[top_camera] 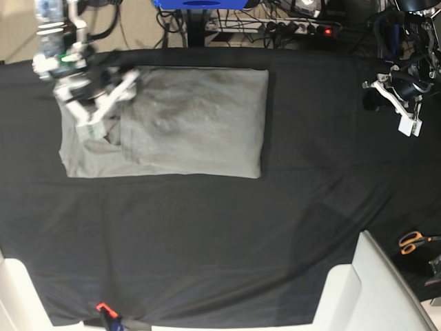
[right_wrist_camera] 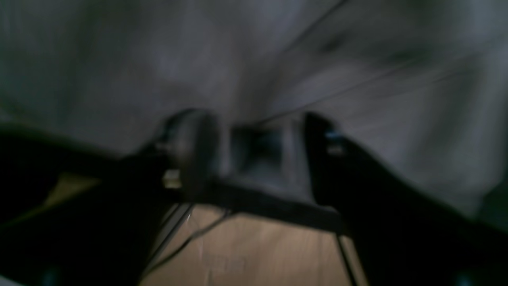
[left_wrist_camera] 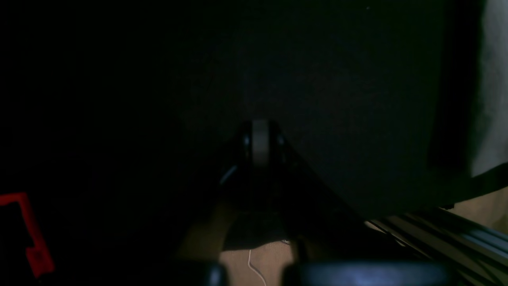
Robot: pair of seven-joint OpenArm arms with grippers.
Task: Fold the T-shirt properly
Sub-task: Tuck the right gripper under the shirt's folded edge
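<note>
A: Base view: where does the T-shirt lie?
B: Folded into a rectangle on the far left part of the desk, on the black cloth.

A: And the right pincer?
B: Over the shirt's far left end, its fingers spread apart, holding nothing I can make out; the picture is blurred.

A: The left pincer?
B: Clenched, empty, well apart at the far right edge.

Black cloth covers the table. Cables and a power strip along the far edge. Orange-handled scissors at right. Wood floor below.
</note>
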